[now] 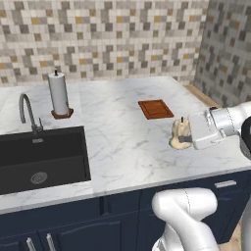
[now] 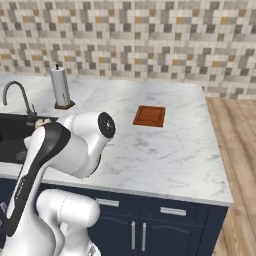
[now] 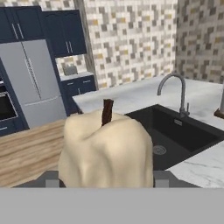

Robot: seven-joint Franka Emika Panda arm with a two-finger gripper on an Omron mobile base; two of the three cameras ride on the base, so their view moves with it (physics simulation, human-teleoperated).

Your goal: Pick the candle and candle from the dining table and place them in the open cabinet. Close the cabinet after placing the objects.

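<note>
- The gripper is closed on the pale cream candle. In the hand view, the candle sits between the two finger tips, with a finger at each side.
- The candle looks held up in the air in front of the white marble counter.
- So the first pick seems done, or nearly done. Carrying it to the cabinet is not done yet.
- I think a lot is left: put this candle in the open cabinet, fetch the golden-tan candle, put that one in too, then shut the door.
- The candle stands upright. Its long axis runs up and down, and its dark wick points up.
- The hand comes at it from the side, so the fingers lie about flat.
- Far behind the candle are a paper towel roll, a black sink with a tap, and a brown wooden board.
</note>
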